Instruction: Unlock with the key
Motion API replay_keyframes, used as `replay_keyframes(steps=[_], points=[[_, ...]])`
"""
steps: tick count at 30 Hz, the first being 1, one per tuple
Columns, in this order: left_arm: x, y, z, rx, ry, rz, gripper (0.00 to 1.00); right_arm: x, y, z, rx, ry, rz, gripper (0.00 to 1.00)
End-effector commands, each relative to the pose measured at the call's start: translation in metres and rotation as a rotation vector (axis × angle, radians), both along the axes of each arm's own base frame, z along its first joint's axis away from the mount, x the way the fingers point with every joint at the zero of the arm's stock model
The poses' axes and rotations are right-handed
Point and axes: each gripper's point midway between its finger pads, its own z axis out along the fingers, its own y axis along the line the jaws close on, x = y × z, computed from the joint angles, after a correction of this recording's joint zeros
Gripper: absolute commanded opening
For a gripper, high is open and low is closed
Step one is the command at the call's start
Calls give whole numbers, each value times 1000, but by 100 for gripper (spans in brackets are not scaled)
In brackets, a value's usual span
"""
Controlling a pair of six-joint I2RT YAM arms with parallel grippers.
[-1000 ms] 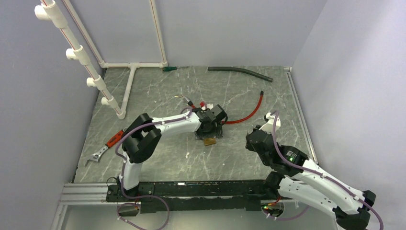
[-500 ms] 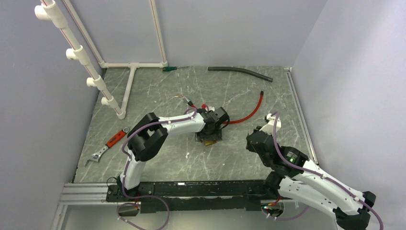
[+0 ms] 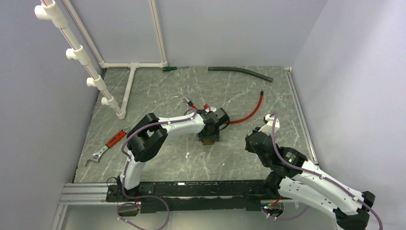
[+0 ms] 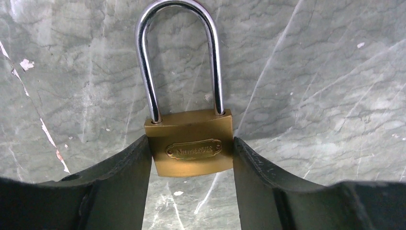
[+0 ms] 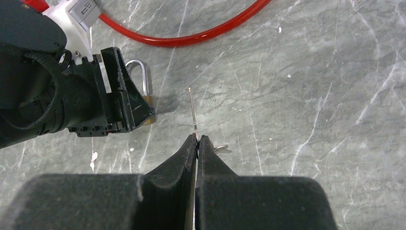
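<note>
A brass padlock (image 4: 190, 146) with a steel shackle (image 4: 179, 52) lies flat on the grey marbled table. My left gripper (image 4: 190, 153) has both fingers against the sides of the brass body, shut on it. In the top view the padlock (image 3: 208, 142) peeks out below the left gripper (image 3: 210, 130). My right gripper (image 5: 197, 140) is shut on a thin silver key (image 5: 192, 111) whose blade points toward the padlock (image 5: 142, 93), a short way off. In the top view the right gripper (image 3: 253, 139) sits to the right of the padlock.
A red hose (image 3: 246, 114) curves behind the padlock. A dark grey hose (image 3: 239, 72) and a green-handled tool (image 3: 169, 68) lie at the back. A red-handled wrench (image 3: 106, 147) lies at the left. White pipes (image 3: 131, 72) stand at the back left.
My left gripper has come down over the padlock and now covers most of it in the top view. The right arm has barely moved.
</note>
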Motion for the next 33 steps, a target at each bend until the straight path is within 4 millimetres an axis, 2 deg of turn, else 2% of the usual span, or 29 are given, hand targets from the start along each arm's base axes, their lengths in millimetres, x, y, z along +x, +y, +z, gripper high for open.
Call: replay_keyframes(steps=[1, 7, 14, 22, 30, 32, 33], points=[[-7, 18, -15, 48, 1, -41, 49, 4, 6, 9, 33, -34, 11, 0], [-8, 18, -12, 27, -10, -67, 72, 5, 11, 7, 36, -27, 26, 0], [-14, 20, -29, 84, 38, -51, 78, 5, 12, 6, 41, -30, 30, 0], [-21, 35, -48, 226, 87, 33, 69, 5, 13, 2, 44, -28, 36, 0], [-39, 36, -71, 238, 163, 36, 66, 6, 14, 3, 36, -36, 41, 0], [-40, 35, -73, 219, 160, 37, 60, 6, 13, 4, 34, -40, 43, 0], [-40, 35, -73, 216, 158, 35, 49, 6, 13, 4, 33, -41, 42, 0]])
